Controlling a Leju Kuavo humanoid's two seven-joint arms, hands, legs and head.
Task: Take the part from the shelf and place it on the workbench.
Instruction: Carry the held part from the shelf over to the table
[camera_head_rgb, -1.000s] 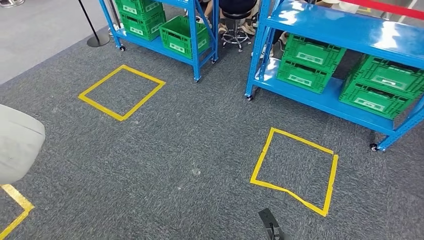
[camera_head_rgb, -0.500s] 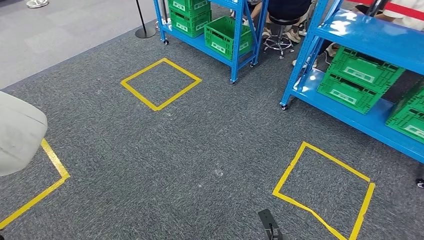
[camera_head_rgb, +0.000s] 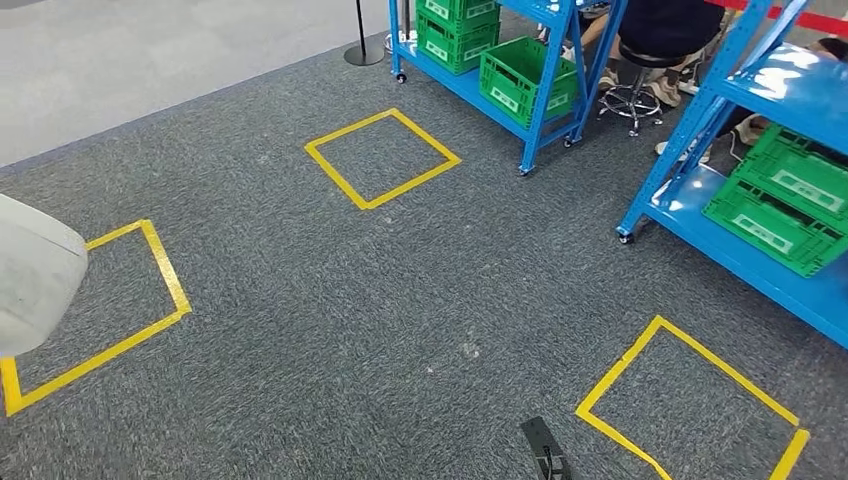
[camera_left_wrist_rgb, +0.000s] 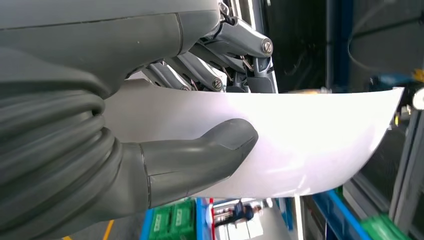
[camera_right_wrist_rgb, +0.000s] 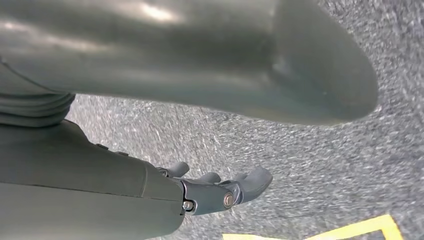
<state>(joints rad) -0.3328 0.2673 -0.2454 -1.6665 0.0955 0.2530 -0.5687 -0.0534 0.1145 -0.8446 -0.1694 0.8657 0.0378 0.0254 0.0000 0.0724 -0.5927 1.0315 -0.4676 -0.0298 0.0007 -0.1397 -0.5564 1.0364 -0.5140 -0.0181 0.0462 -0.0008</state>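
The part (camera_head_rgb: 35, 280) is a curved white sheet-like piece at the left edge of the head view, over the grey carpet. In the left wrist view my left hand (camera_left_wrist_rgb: 150, 125) grips this white part (camera_left_wrist_rgb: 310, 145), with the thumb (camera_left_wrist_rgb: 200, 160) pressed on its near face and the darker fingers behind it. My right hand (camera_right_wrist_rgb: 100, 165) hangs above the carpet and holds nothing; its thumb and fingers (camera_right_wrist_rgb: 225, 190) are apart. No workbench is in sight.
Two blue shelves (camera_head_rgb: 545, 60) (camera_head_rgb: 760, 100) with green crates (camera_head_rgb: 520, 75) (camera_head_rgb: 780, 215) stand at the back right. A person sits on a stool (camera_head_rgb: 632, 95) between them. Three yellow taped squares (camera_head_rgb: 382, 157) (camera_head_rgb: 100, 310) (camera_head_rgb: 690, 400) mark the carpet. A stanchion base (camera_head_rgb: 362, 50) stands behind.
The whole picture has shifted right: the camera has turned left. The shelves now sit further right, and a third taped square has come in on the left. The white part stays in my left hand.
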